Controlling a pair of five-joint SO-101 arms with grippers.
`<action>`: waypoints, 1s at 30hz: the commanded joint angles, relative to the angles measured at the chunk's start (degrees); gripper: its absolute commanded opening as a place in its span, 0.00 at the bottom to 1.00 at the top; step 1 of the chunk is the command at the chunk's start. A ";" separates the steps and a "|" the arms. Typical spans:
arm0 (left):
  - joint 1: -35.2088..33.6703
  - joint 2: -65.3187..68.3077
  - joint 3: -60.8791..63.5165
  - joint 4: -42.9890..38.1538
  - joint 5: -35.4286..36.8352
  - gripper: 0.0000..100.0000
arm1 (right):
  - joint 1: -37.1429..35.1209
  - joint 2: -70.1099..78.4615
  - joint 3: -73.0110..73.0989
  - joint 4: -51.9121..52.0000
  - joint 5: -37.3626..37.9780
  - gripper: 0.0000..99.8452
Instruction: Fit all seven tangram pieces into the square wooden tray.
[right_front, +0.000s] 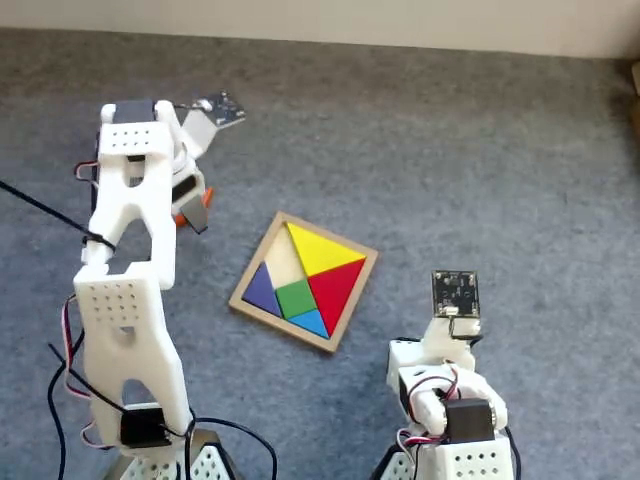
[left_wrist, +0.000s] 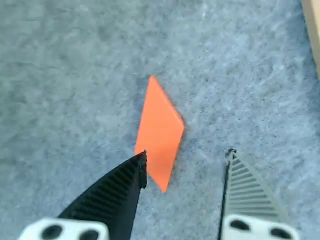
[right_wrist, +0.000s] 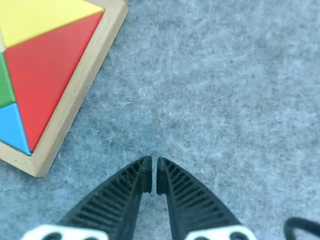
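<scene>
Tangram pieces fill most of the wooden tray (right_front: 280, 325), which lies on the grey carpet (right_front: 450, 150) between the two arms, turned so that one corner points away from them. Inside it, a large yellow triangle (right_front: 320, 248) fills the far corner and a large red triangle (right_front: 340, 285) lies against it on the side toward the right arm. A green square (right_front: 296, 298) sits near the middle, touching the red triangle. A light blue triangle (right_front: 311, 322) lies at the near corner and a dark blue triangle (right_front: 262, 288) at the corner toward the left arm. Between the yellow and dark blue pieces is a pale patch (right_front: 283, 262); I cannot tell whether it is bare wood or a pale piece.

The orange parallelogram (left_wrist: 160, 132) lies flat on the carpet outside the tray, on the left arm's side and well apart from the rim. It is a slim slanted shape with sharp end corners and a plain bright face.

The left gripper (left_wrist: 186, 153) hangs over this piece with its jaws spread wide. The black finger (left_wrist: 131, 175) meets the parallelogram's edge near one end, and the pale finger (left_wrist: 245, 180) stands off to the side over bare carpet.

The right gripper (right_wrist: 154, 165) is over the carpet just beside the tray's red-triangle edge. Its jaws are pressed nearly together with nothing between them.
</scene>
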 joint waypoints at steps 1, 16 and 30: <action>0.75 0.22 -2.68 -0.35 -0.70 0.25 | 0.75 -1.01 7.69 0.31 -0.35 0.03; 0.84 6.11 -2.68 -10.55 -0.53 0.25 | 0.75 -1.01 7.69 0.31 -0.35 0.03; 2.42 5.49 -6.99 -3.52 -0.44 0.02 | 0.75 -1.01 7.69 0.31 -0.35 0.03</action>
